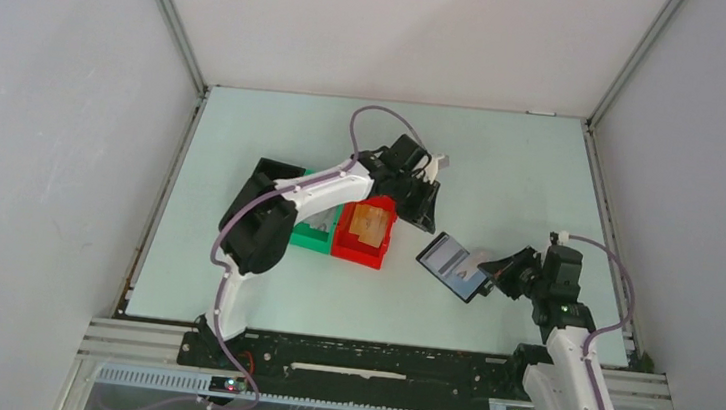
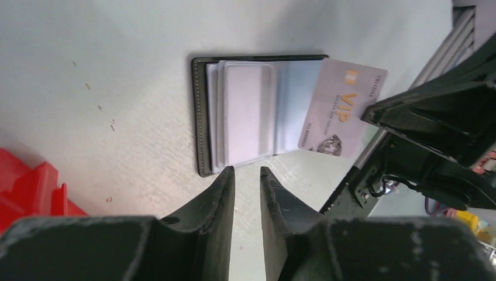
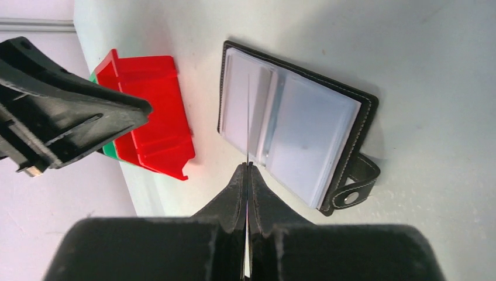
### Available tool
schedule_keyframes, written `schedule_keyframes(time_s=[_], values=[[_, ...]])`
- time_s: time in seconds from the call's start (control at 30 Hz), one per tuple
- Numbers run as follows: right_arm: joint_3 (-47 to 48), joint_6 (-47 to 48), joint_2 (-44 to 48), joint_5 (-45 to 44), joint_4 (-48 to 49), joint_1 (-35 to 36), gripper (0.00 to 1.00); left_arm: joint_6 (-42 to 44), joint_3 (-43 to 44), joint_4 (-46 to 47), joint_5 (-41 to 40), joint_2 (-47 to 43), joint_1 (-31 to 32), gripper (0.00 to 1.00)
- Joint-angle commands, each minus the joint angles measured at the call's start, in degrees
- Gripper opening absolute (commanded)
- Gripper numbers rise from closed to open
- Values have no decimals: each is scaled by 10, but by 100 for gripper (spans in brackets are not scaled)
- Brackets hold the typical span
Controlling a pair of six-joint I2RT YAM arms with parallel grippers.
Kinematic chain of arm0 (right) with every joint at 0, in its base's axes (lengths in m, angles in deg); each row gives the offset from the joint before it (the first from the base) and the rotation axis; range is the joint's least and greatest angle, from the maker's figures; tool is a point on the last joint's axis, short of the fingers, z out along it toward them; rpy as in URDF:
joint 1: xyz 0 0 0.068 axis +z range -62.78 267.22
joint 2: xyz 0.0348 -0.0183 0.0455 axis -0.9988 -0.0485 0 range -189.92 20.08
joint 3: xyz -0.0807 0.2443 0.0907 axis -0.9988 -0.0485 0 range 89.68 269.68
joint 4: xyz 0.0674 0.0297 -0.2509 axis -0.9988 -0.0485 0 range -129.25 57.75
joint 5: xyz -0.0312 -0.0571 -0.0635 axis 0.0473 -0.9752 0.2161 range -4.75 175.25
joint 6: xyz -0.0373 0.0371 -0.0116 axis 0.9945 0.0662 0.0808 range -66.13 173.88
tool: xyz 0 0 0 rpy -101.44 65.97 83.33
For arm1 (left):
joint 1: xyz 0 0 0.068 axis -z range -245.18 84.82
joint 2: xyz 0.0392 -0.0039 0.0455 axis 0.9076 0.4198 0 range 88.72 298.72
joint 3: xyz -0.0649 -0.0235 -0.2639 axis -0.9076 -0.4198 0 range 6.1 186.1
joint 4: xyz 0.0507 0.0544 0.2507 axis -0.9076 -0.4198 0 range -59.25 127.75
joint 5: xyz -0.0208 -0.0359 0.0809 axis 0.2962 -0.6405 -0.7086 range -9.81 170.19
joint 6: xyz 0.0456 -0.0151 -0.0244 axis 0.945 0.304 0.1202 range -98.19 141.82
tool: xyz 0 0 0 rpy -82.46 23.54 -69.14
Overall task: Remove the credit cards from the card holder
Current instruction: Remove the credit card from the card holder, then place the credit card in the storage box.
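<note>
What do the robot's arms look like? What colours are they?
The left arm and right arm have white shells and black joints. A thin purple cable loops along each. The left pincer and right pincer are black, with two tapering fingers scuffed grey at the edges.

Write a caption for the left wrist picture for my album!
Right gripper pinches a VIP card over the open black card holder; left gripper hovers, slightly open.
</note>
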Motion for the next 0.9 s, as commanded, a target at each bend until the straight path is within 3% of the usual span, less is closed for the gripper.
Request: schedule_keyframes(time_s=[0.0, 0.4, 0.6, 0.87], values=[[28, 25, 13, 21, -7, -2, 0, 26, 20, -21, 28, -62, -6, 28], [32, 3, 35, 200, 154, -1, 0, -38, -102, 50, 161, -161, -43, 32], [33, -42, 16, 269, 257, 0, 0, -101, -157, 143, 226, -182, -51, 35], [33, -87, -12, 283, 347, 33, 0, -193, -201, 281, 282, -191, -54, 38]])
